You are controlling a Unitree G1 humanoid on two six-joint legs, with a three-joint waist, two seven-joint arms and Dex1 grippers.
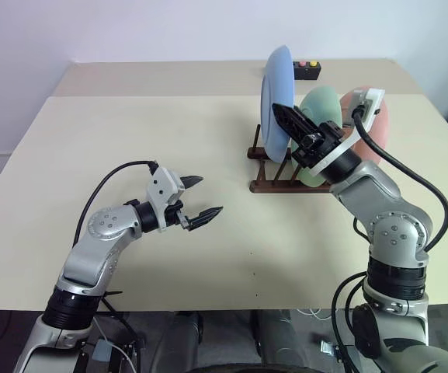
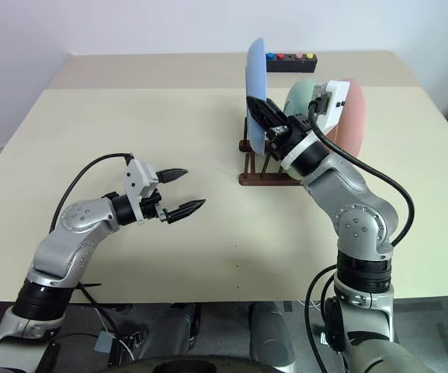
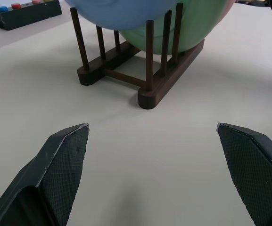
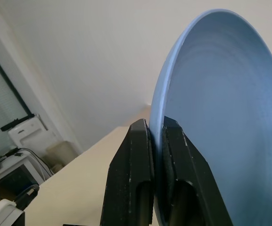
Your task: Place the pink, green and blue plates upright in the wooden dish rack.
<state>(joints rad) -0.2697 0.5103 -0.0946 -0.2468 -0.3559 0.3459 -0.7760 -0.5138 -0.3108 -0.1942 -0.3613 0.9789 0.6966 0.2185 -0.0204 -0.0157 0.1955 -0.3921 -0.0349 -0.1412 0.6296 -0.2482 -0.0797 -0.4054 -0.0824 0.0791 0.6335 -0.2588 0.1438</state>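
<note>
The blue plate (image 1: pixel 274 93) stands upright at the left end of the wooden dish rack (image 1: pixel 266 185), its lower edge down among the pegs. Whether it rests on the rails I cannot tell. My right gripper (image 1: pixel 279 113) is shut on its rim, and the right wrist view shows both fingers (image 4: pixel 138 155) pinching the edge. To the right of the blue one, the green plate (image 1: pixel 321 105) and then the pink plate (image 1: pixel 377 136) stand upright in the rack. My left gripper (image 1: pixel 208 196) hovers open and empty over the table, left of the rack and pointing at it.
A small black box (image 1: pixel 307 70) with coloured buttons sits behind the rack near the far table edge. The beige table (image 1: pixel 130 116) stretches wide to the left and in front of the rack. My right arm's cable loops beside the pink plate.
</note>
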